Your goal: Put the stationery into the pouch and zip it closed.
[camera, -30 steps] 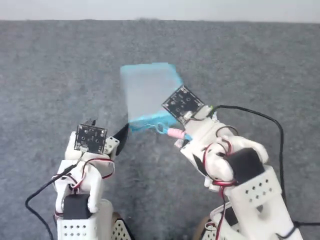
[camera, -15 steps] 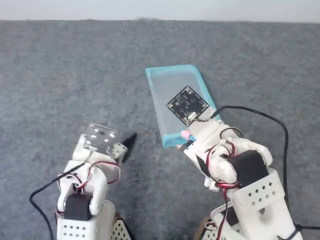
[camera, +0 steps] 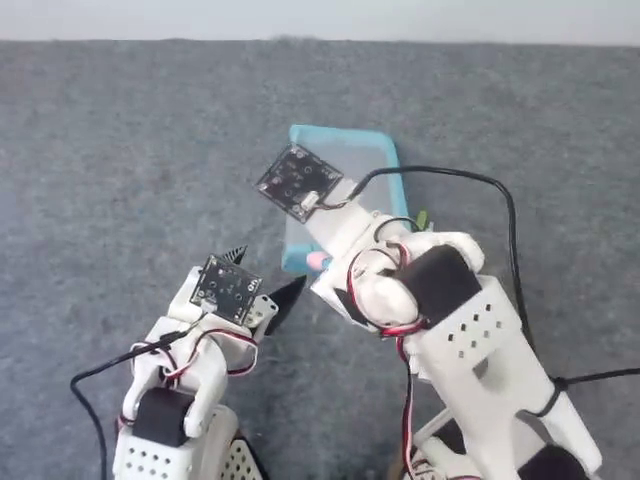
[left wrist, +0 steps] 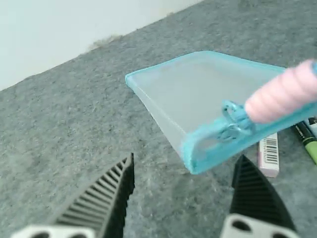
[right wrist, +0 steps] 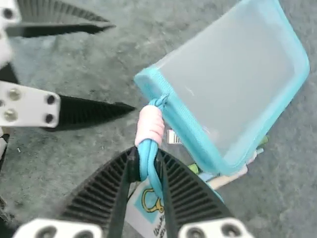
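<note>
The translucent pouch [camera: 350, 165] with turquoise trim lies tilted, its zipper corner lifted off the grey mat. My right gripper [right wrist: 146, 166] is shut on the blue zipper cord [right wrist: 147, 171] just behind its pink bead [right wrist: 151, 124]. The bead [left wrist: 281, 95] and zipper pull [left wrist: 231, 118] hang at the pouch [left wrist: 208, 89] corner. My left gripper [left wrist: 182, 184] stands open a short way from that corner, touching nothing. In the high view its black fingers [camera: 285, 294] point toward the pouch. Stationery peeks from under the pouch: a barcoded eraser [left wrist: 268, 154] and green pens [left wrist: 307, 139].
Grey felt mat [camera: 120, 150] covers the table, with a pale wall at the far edge. A white tag [right wrist: 147, 201] hangs by the cord. The right arm's cable [camera: 500, 200] loops beside the pouch. The left gripper's fingers [right wrist: 94, 110] lie close to my right gripper.
The right arm swung left, dragging and turning the pouch by its cord. The left arm shifted right, toward the pouch's zipper corner, with its fingers still apart.
</note>
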### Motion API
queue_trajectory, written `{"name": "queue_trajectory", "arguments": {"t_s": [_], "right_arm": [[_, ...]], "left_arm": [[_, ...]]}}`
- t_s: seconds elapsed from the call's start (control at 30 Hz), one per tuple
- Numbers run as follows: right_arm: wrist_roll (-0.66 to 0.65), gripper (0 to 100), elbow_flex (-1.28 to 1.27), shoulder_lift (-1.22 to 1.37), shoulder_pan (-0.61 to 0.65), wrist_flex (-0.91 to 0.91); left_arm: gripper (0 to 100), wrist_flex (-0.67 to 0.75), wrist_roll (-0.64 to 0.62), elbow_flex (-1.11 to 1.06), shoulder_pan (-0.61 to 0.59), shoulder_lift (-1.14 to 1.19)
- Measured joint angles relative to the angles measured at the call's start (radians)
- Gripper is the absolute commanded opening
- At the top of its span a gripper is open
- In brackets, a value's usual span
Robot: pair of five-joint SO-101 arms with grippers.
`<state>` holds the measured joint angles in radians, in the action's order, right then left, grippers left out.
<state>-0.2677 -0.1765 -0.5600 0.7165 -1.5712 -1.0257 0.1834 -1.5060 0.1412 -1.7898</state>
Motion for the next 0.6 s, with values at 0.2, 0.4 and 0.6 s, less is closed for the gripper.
{"name": "queue_trajectory", "arguments": {"t_s": [0.2,0.4,0.6], "right_arm": [[0.000,0.6,0.008,0.002,0.012,-0.028],[0.000,0.6,0.008,-0.009,0.014,-0.055],[0.000,0.6,0.008,-0.075,0.014,-0.072]], "left_arm": [[30,0.043,0.000,-0.026,-0.012,-0.002],[30,0.095,0.002,-0.048,-0.098,0.000],[30,0.098,0.002,-0.064,-0.101,0.000]]}}
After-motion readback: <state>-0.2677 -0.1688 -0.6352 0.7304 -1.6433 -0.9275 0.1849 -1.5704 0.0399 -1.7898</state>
